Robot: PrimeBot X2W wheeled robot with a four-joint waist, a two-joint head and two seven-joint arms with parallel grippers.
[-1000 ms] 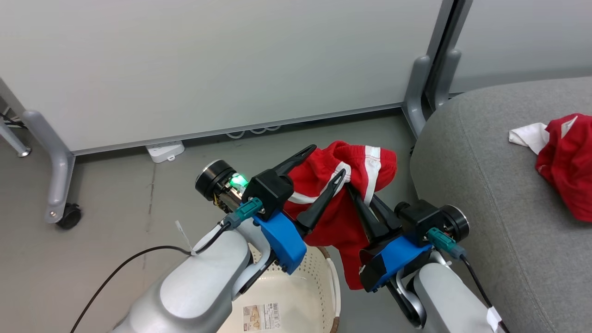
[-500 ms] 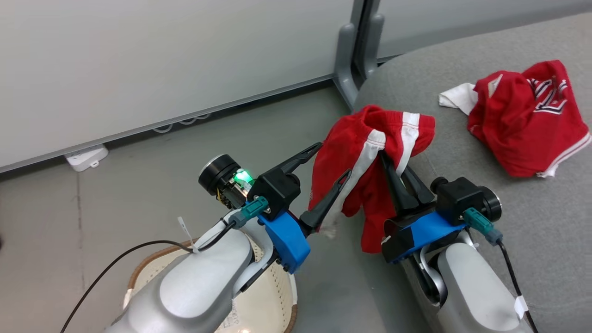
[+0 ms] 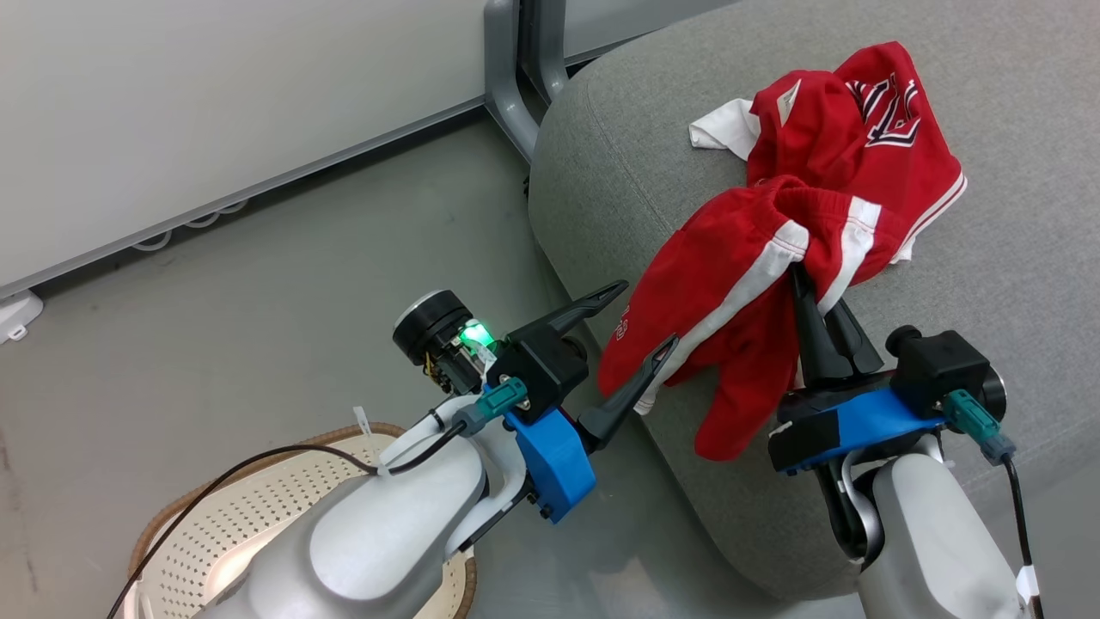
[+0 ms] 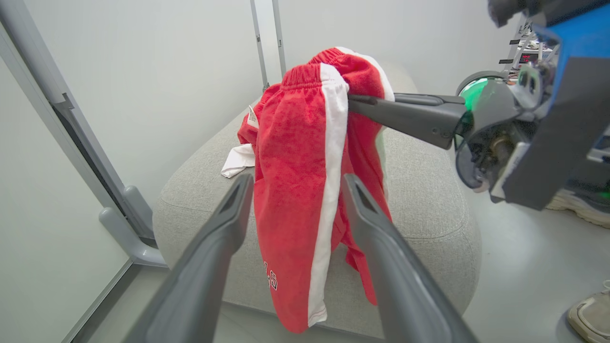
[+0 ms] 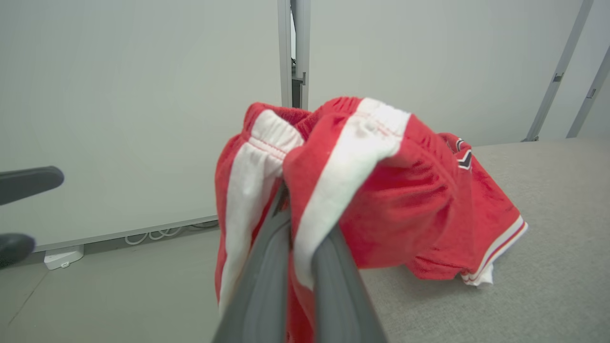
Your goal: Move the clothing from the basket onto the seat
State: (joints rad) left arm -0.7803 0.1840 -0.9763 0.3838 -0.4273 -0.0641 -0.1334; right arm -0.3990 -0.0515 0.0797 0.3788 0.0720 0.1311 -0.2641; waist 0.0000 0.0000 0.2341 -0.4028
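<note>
Grey floor ran under a pale wall panel in the head view, with the grey seat taking up the right side. One garment, the jersey with dark lettering, lay crumpled on the seat top, so that half of the job looked done. The basket stood on the floor at the lower left, partly behind the left arm; the part that showed held no cloth. The right gripper was clamped on the trousers at their bunched waistband, holding them up near the seat's edge, just in front of the jersey. The left gripper stood spread wide and carried nothing, its fingers just beside the hanging cloth.

In the left wrist view the trousers hung between that gripper's two parted fingers without being pinched. Their long axis ran close to vertical, waistband up and leg hem down, the white stripe following it. The hem dropped past the seat's top in front of its side.

In the right wrist view the fingers were pressed together on the gathered waistband, with the jersey on the seat behind. Left to do, by my reckoning, was carrying the trousers over the cushion and letting go.
</note>
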